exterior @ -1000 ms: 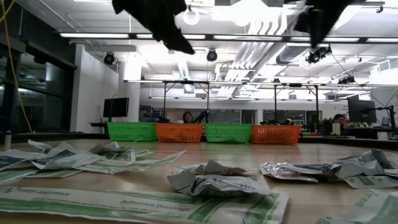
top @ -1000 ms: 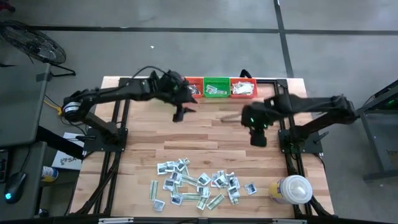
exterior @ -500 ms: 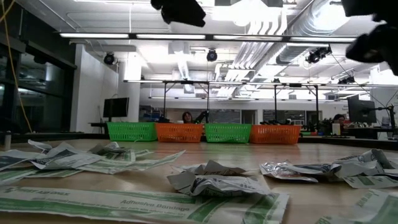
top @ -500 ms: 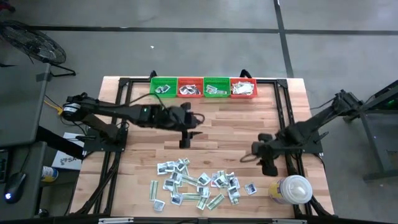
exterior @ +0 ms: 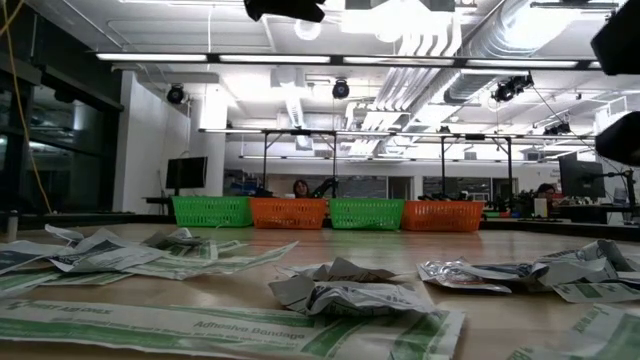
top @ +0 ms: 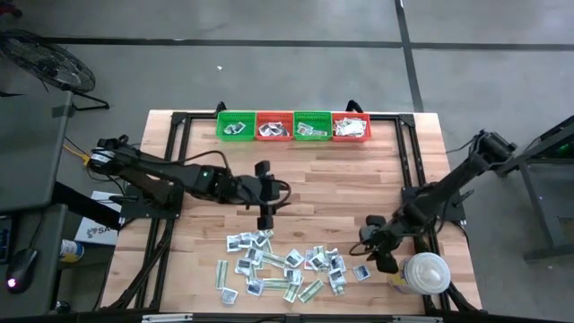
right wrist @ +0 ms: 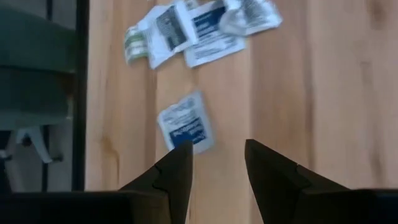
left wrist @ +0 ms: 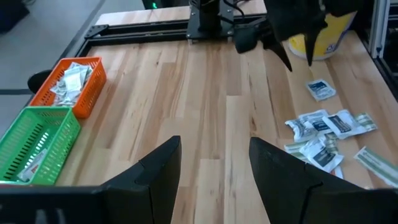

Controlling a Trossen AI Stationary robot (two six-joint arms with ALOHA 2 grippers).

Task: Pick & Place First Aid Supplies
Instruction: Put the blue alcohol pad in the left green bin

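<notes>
The left gripper point(top: 263, 213) hangs over the bare wood just above the packets point(top: 287, 266), its fingers partly apart and holding nothing. At the far edge of the table point(top: 341, 179) stand 4 baskets point(top: 293, 126), green, orange, green, orange, each with some packets inside. The packets lie in a loose pile at the near side. The right gripper point(top: 381, 255) is near 1 single packet point(right wrist: 185, 124), just beside a white round container point(top: 425, 272); its fingers are partly apart and empty. In the low view one arm is cut off at the top, the other at the right edge. On the nearest strip point(exterior: 215, 328) I can read "Adhesive Bandage".
</notes>
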